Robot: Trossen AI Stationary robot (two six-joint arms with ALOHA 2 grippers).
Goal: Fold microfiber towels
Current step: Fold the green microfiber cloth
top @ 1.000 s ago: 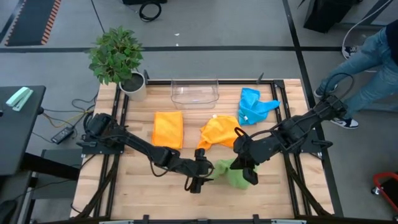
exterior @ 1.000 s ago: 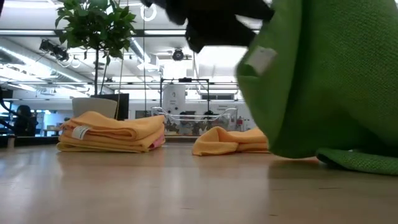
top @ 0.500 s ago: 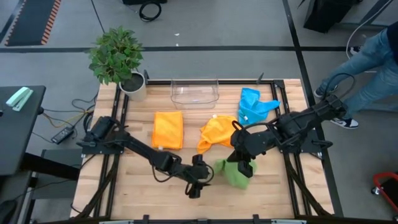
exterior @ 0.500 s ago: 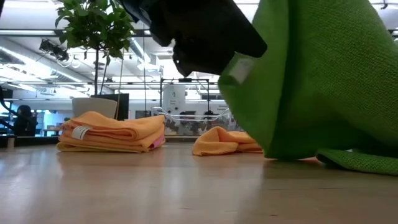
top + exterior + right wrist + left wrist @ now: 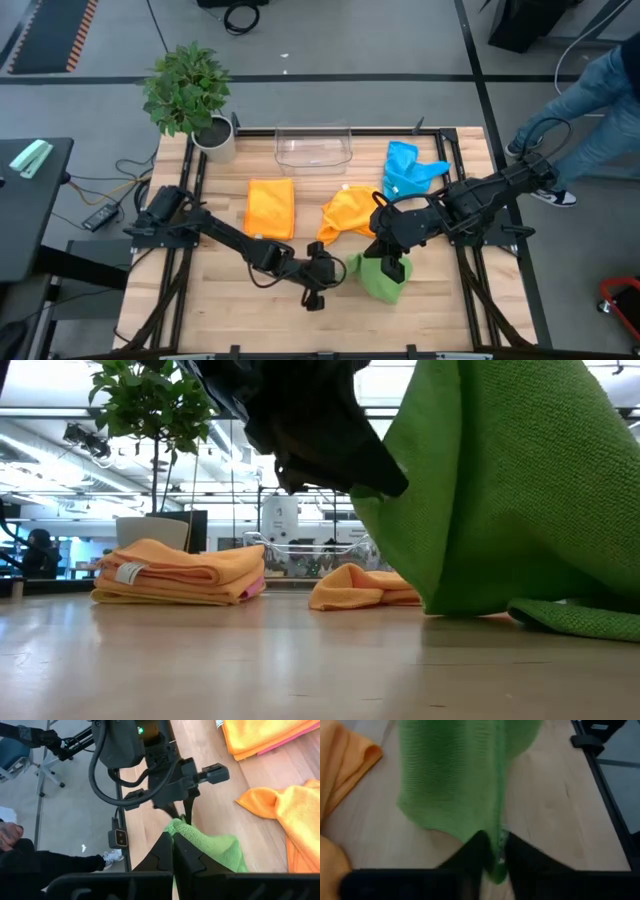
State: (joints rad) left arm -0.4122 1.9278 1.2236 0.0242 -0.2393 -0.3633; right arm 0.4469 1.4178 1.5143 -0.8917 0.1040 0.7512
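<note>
The green towel (image 5: 385, 282) hangs in a peak near the table's front middle, and its lower end (image 5: 580, 618) lies on the wood. My right gripper (image 5: 385, 250) is shut on its top. My left gripper (image 5: 335, 270) reaches in from the left and is shut on the towel's left edge. A folded orange stack (image 5: 270, 207) lies behind at the left. A crumpled orange and yellow towel (image 5: 350, 212) lies at the middle, and a blue towel (image 5: 408, 170) at the far right. My left gripper pinches the green towel's hanging side edge (image 5: 496, 845) between its two fingers, near a lower corner. The fingers slant down from the table's left. The cloth runs up and away from them. My right gripper pinches the towel's topmost bunch (image 5: 176, 826) between its shut fingers, slanting down from the table's right. The towel hangs below it like a tent (image 5: 500, 490), with its lower end on the table.
A clear plastic bin (image 5: 313, 148) stands at the far edge, with a potted plant (image 5: 190, 95) at the far left corner. A person's legs (image 5: 600, 100) show beyond the table's right side. Bare wood lies in front of the folded stack.
My left gripper has sunk a little, rolled, and moved in on the green towel's left edge, taking hold where the white tag showed. The hanging towel has stayed in about the same place, and its lower end has stayed on the wood.
</note>
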